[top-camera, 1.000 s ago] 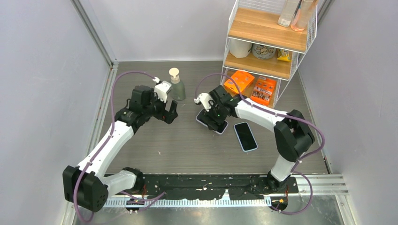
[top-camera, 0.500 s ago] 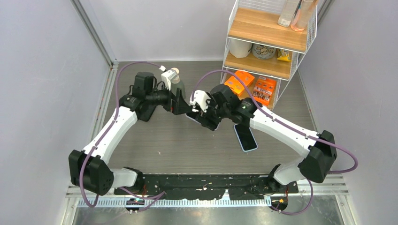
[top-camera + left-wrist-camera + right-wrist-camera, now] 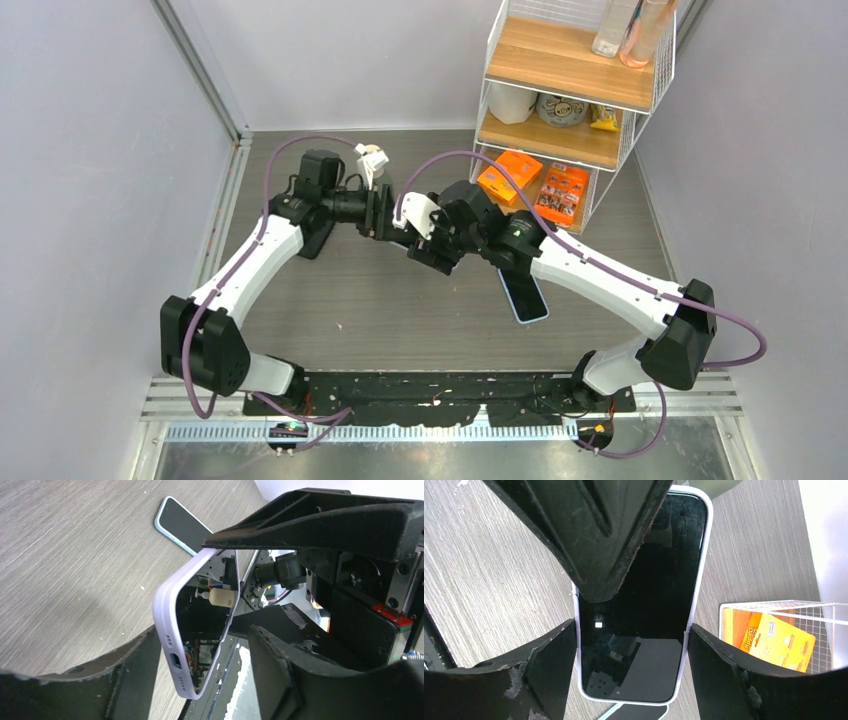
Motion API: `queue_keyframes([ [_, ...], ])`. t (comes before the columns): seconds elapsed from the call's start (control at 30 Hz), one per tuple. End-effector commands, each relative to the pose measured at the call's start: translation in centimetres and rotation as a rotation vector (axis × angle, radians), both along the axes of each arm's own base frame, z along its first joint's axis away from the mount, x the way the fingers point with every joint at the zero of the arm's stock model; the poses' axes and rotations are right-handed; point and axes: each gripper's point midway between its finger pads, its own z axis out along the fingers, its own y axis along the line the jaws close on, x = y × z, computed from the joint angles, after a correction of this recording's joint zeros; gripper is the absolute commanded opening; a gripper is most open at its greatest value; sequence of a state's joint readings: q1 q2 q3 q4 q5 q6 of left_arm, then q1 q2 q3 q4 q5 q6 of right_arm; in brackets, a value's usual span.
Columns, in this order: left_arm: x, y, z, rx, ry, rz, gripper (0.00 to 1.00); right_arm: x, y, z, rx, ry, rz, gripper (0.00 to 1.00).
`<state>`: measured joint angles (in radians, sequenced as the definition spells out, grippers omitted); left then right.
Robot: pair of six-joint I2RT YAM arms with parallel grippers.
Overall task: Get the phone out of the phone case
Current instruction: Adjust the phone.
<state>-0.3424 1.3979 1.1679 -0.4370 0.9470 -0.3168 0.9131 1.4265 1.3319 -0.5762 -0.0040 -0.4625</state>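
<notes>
Lilac silicone fills the left wrist view: the phone case (image 3: 162, 610) hangs port end toward the camera, between the fingers of the left gripper (image 3: 205, 645). Its jaws stand spread around that end. One finger overlaps the case edge, and a sliver of gap shows at the other, so you cannot call it a clamp.

The phone (image 3: 644, 605) is still seated in the case, glass up, and the right gripper (image 3: 631, 640) pinches the case across its width, a pad against each long edge. The left arm's finger covers the phone's upper end in that view. From above, the case is nearly lost under the two wrists, and you cannot tell there where the fingers meet it. A second phone (image 3: 523, 295) lies flat on the table (image 3: 400, 320), its top end hidden beneath the right forearm.

A second ago the right gripper was down at the table over the cased phone, and the left gripper waited wide open, well off to the left. Now both meet in the air, and the left jaws have narrowed.
</notes>
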Motion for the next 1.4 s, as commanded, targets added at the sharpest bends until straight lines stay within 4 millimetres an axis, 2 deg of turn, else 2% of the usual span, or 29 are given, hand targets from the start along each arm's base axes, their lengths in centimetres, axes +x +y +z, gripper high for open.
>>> queue_keyframes([
  [0.0, -0.5, -0.9, 1.0, -0.054, 0.017, -0.052, 0.61, 1.1, 0.8, 6.2, 0.128, -0.15, -0.019, 0.05],
  [0.3, -0.4, -1.8, 0.4, -0.072, 0.059, -0.099, 0.27, 1.0, 0.7, 6.7, 0.144, -0.168, -0.028, 0.05],
  [0.43, -0.6, -1.9, 0.6, -0.085, 0.063, -0.119, 0.0, 0.9, 0.6, 7.0, 0.153, -0.172, -0.03, 0.05],
  [0.53, -0.7, -1.7, 0.9, -0.085, 0.038, -0.126, 0.0, 0.7, 0.5, 6.8, 0.152, -0.164, -0.032, 0.06],
  [0.57, -0.7, -1.6, 1.1, -0.085, 0.029, -0.127, 0.0, 0.6, 0.4, 6.8, 0.149, -0.159, -0.032, 0.16],
  [0.6, -0.7, -1.5, 1.2, -0.086, 0.019, -0.125, 0.0, 0.5, 0.3, 6.6, 0.148, -0.154, -0.033, 0.33],
  [0.63, -0.7, -1.3, 1.4, -0.088, 0.008, -0.122, 0.0, 0.3, 0.2, 6.7, 0.151, -0.149, -0.031, 0.43],
  [0.67, -0.5, -0.9, 1.7, -0.091, -0.006, -0.113, 0.0, 0.1, 0.2, 6.5, 0.154, -0.141, -0.028, 0.64],
  [0.73, -0.1, -0.3, 2.2, -0.097, -0.039, -0.102, 0.0, -0.4, -0.1, 6.6, 0.163, -0.131, -0.018, 0.84],
  [0.8, 0.2, 0.5, 2.8, -0.102, -0.084, -0.091, 0.0, -0.8, -0.3, 6.9, 0.171, -0.123, -0.01, 0.9],
  [0.93, 0.0, 2.4, 4.6, -0.11, -0.2, -0.083, 0.0, -1.3, -0.6, 8.1, 0.233, -0.088, 0.004, 0.93],
  [1.03, -0.8, 3.7, 5.8, -0.119, -0.299, -0.089, 0.0, -0.6, -1.4, 9.8, 0.303, -0.05, -0.018, 0.93],
  [1.07, -1.2, 4.1, 6.1, -0.122, -0.332, -0.092, 0.0, -1.0, -1.2, 10.0, 0.33, -0.018, 0.011, 0.93],
  [1.1, -1.6, 4.4, 6.4, -0.123, -0.37, -0.092, 0.0, -0.3, -1.8, 10.7, 0.365, 0.002, -0.015, 0.93],
  [1.23, -3.3, 4.9, 7.3, -0.141, -0.513, -0.072, 0.0, -1.2, -1.5, 12.3, 0.473, 0.113, 0.09, 0.92],
  [1.37, -4.7, 5.0, 8.5, -0.198, -0.618, -0.035, 0.0, -2.6, -0.5, 12.6, 0.508, 0.172, 0.203, 0.9],
])
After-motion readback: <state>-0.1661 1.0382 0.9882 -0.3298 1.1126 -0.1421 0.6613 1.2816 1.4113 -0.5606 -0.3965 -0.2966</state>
